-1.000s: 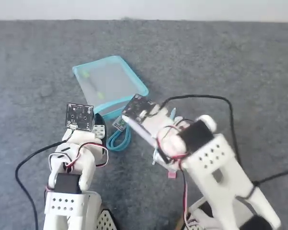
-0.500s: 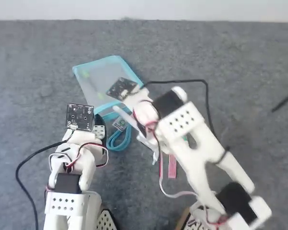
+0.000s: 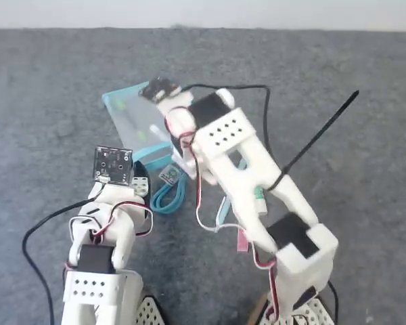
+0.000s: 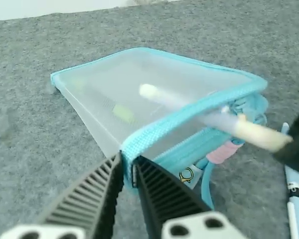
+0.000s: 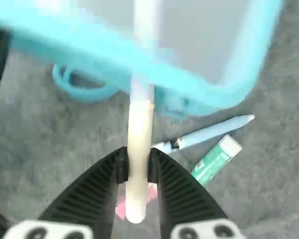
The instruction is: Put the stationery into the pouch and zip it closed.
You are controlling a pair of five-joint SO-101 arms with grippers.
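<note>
- Two end effectors, both loaded. The left end effector [image 4: 128, 162] is pressed together on the teal zip edge of the pouch [image 4: 139, 79], at one end of its mouth. The right end effector [image 5: 138, 152] pinches the tail of a white pen [image 5: 139, 124].
- Pouch is tilted, mouth held up off the counter [image 3: 338, 68] toward the arms, closed end away from them.
- Pen is part-way in. Its leading tip shows through the clear wall in the left wrist view, and the tail sticks out past the zip edge.
- Pen's long axis runs from the right jaws through the mouth toward the pouch's far side, crossing the zip edge at a slant rather than square. Tip points away from the arms.
- Risk 1: the tip digs into the pouch wall or a seam and shoves the whole pouch. The left grip is only on the thin edge, so it could slip out and the mouth would collapse.
- Risk 2: if the pen is let go with its tail over the edge, it blocks the zip.
- Risk 3: the blue pen [image 5: 214, 130], green-and-white stick [image 5: 214, 159] and pink piece [image 3: 242, 238] lie on the counter just beside the mouth, under the right arm. A low pull-back could sweep them off.
- Risk 4: the strap loop [image 3: 168, 198] sits near the left end effector and could snag.
</note>
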